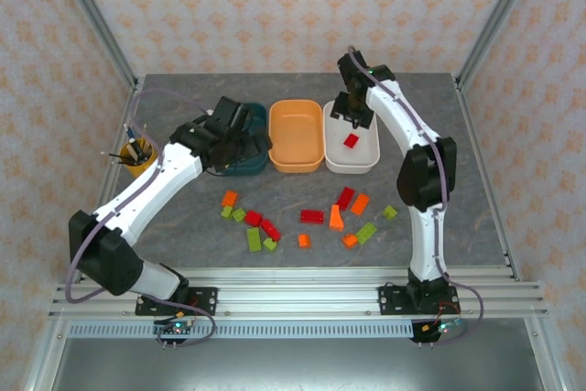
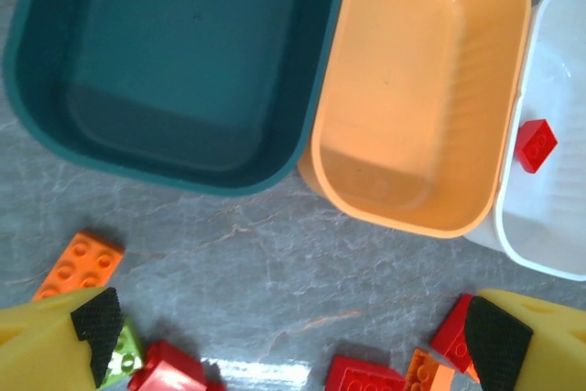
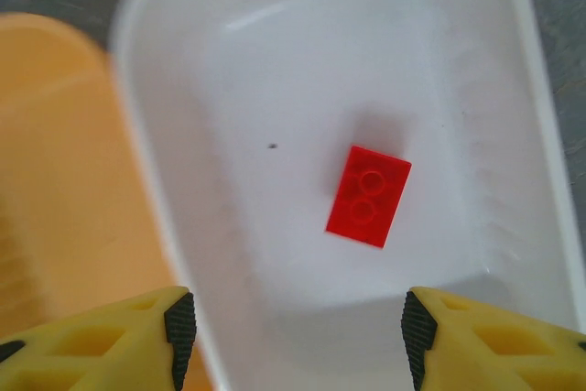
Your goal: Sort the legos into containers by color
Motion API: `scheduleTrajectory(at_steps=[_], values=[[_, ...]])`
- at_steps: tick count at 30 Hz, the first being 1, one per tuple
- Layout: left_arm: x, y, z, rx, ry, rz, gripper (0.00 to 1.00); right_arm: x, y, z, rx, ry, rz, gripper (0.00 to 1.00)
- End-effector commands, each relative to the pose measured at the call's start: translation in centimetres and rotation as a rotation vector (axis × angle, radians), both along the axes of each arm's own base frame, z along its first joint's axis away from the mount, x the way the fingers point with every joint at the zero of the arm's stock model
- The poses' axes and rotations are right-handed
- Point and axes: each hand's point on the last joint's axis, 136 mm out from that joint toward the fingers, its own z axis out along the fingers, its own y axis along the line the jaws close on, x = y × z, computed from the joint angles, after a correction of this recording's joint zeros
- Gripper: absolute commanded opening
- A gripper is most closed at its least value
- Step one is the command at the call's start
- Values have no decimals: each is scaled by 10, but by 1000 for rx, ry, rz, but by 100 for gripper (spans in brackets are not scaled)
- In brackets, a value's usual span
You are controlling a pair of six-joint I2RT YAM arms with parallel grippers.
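Note:
Three tubs stand in a row at the back: dark teal (image 1: 249,168), orange (image 1: 296,166) and white (image 1: 368,158). A single red brick (image 1: 351,141) lies in the white tub (image 3: 275,61); the right wrist view shows this brick (image 3: 368,195) flat on the floor. My right gripper (image 1: 353,116) hovers open above it, nothing between its fingers (image 3: 179,327). My left gripper (image 1: 240,130) hangs open and empty over the teal tub's near rim. The teal tub (image 2: 183,61) and orange tub (image 2: 412,89) look empty. Red, orange and lime bricks (image 1: 312,216) lie scattered in front of the tubs.
A yellow cup of pencils (image 1: 137,155) stands at the left beside my left arm. Loose bricks spread from an orange one (image 1: 229,198) on the left to a green one (image 1: 390,212) on the right. Metal frame posts border the table.

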Motion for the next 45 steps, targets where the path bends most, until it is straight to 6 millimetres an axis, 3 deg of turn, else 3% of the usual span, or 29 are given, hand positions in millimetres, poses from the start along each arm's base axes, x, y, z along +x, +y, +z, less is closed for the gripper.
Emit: scheduleTrajectory(at_steps=[1,4,7,13,17,22,28,34,37,45], values=[[-25,26,0,62,31,47,99,-22,4,76,12,-155,52,63],[-38,36,-2,102,43,38,99,-46,18,103,72,-226,105,63],[-52,48,-9,160,65,20,99,-77,29,117,121,-279,158,63],[-74,63,-24,243,119,-33,96,-148,61,118,258,-338,302,64],[-82,72,-38,331,156,-102,93,-203,90,87,311,-306,468,64],[-81,73,-71,412,243,-228,92,-247,125,43,422,-318,567,65],[-69,66,-115,368,352,-315,83,-257,136,27,410,-343,605,66],[-51,60,-137,383,360,-357,78,-256,145,11,385,-297,638,66],[-52,58,-153,381,398,-369,70,-255,149,5,385,-275,635,66],[-46,53,-180,368,419,-378,67,-250,150,6,374,-279,616,66]])
